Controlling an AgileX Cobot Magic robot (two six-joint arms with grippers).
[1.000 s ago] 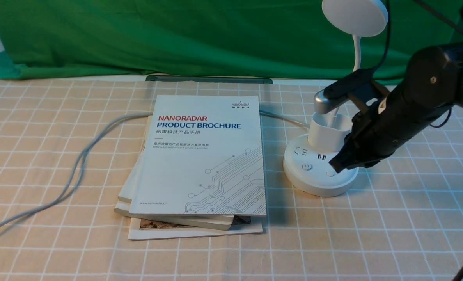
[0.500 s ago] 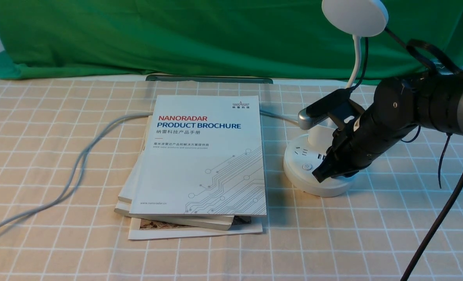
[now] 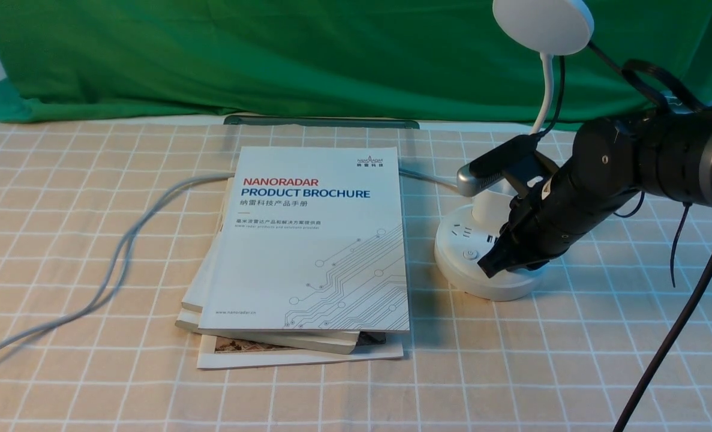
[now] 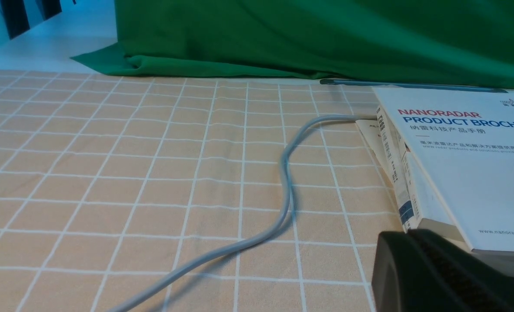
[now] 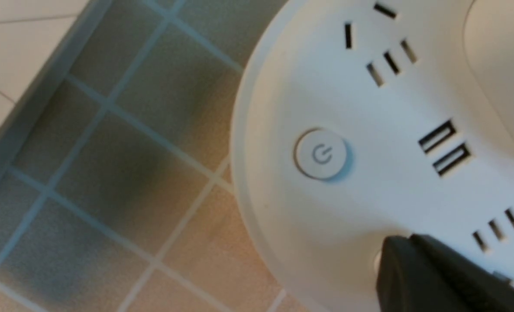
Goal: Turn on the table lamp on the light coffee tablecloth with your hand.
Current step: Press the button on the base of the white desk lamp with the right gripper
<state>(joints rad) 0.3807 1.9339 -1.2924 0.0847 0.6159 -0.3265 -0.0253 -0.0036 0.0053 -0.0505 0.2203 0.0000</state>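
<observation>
1. The table lamp (image 3: 455, 264) sits on the light coffee tablecloth (image 3: 571, 348), right of the brochure stack (image 3: 314, 240).
2. The right hand (image 3: 489, 268) has its fingers pinched together, gripping nothing, tip resting on the lamp's round base just beside the power button (image 5: 321, 153).
3. Left hand (image 4: 430, 268): only a dark chunk shows, can't tell its state.

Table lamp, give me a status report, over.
Right gripper shut, tip at the table lamp base, just off the power button. Left gripper raised by the brochures, state unclear. Nothing between tip and button.
</observation>
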